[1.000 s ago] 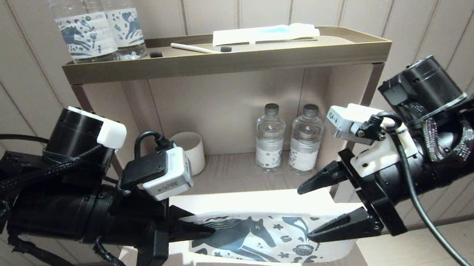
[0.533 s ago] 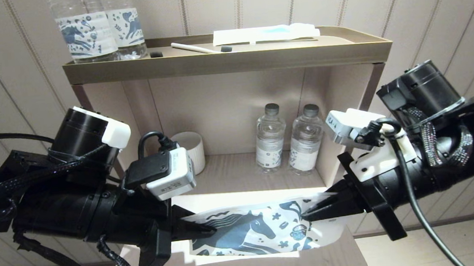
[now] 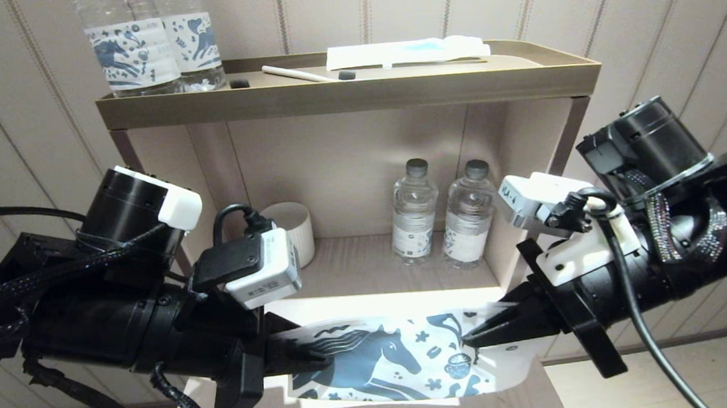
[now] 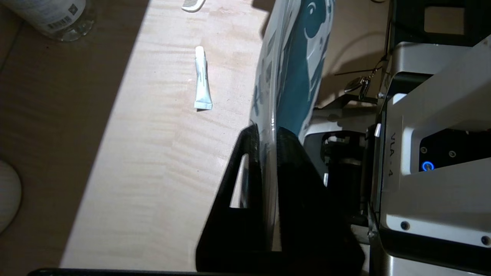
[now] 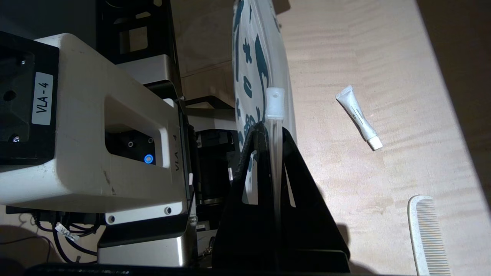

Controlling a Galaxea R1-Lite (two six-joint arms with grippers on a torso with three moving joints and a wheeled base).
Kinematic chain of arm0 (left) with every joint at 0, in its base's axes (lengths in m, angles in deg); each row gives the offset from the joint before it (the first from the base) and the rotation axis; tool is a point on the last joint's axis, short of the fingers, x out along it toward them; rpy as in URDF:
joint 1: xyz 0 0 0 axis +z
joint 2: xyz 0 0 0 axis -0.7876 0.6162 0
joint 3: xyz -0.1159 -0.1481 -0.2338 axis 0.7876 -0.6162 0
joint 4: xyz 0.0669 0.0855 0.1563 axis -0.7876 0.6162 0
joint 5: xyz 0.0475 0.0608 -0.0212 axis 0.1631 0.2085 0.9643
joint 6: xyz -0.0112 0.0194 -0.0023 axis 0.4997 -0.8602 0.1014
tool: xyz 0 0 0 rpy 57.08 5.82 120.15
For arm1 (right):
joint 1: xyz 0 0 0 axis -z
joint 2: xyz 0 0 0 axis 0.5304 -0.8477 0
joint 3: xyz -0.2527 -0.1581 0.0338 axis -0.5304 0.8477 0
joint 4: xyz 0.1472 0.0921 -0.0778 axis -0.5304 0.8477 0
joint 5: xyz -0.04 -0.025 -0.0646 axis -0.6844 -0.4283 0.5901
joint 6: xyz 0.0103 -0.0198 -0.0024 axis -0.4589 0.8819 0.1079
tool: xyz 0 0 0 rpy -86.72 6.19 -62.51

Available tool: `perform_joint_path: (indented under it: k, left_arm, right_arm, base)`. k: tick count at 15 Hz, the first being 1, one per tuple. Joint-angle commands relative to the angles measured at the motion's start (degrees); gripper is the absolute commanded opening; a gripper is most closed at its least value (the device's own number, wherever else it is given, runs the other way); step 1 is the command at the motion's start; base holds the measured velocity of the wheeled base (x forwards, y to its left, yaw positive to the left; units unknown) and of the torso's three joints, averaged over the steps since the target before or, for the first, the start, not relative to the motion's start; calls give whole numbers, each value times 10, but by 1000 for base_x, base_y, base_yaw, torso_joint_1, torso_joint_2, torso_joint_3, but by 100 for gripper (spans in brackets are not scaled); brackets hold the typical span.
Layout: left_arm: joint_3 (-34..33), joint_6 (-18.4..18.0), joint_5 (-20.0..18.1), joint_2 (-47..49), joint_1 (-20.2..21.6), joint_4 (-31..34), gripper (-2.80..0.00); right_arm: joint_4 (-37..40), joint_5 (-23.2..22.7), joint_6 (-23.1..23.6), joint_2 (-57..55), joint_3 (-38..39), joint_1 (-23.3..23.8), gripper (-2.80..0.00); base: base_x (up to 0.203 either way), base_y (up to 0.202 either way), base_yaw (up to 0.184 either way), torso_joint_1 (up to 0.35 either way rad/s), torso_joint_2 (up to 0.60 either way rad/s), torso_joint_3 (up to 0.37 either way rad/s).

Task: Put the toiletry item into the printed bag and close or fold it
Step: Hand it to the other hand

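My left gripper (image 3: 314, 357) pinches one end of the printed bag (image 3: 402, 360); my right gripper (image 3: 481, 336) clamps the slider end. Stretched between them, it looks light, limp and slippery, so edges suit best. The small tube (image 5: 358, 117) lies beyond, on the shelf.

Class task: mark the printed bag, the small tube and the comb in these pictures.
printed bag (image 3: 376, 359): head view, on the horse print.
small tube (image 5: 358, 117): right wrist view, on the middle of its body.
comb (image 5: 427, 234): right wrist view, on its teeth.
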Motion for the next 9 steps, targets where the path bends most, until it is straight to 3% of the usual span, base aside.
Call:
perform_joint_path:
  k: [1,7,9]
  left_arm:
    - [9,3,-2,0,0,0,0]
    - [62,6,-25,-4,-1,2,0]
    - [85,17,-24,5,-22,3,0]
  right_arm:
    - [2,-3,1,2,-1,-1,-280]
    - [3,-3,1,2,-1,-13,-280]
    - [2,-4,0,-2,-3,-19,-280]
  base:
    - [0,0,0,0,0,0]
    - [0,0,0,0,0,0]
    - [0,0,0,0,0,0]
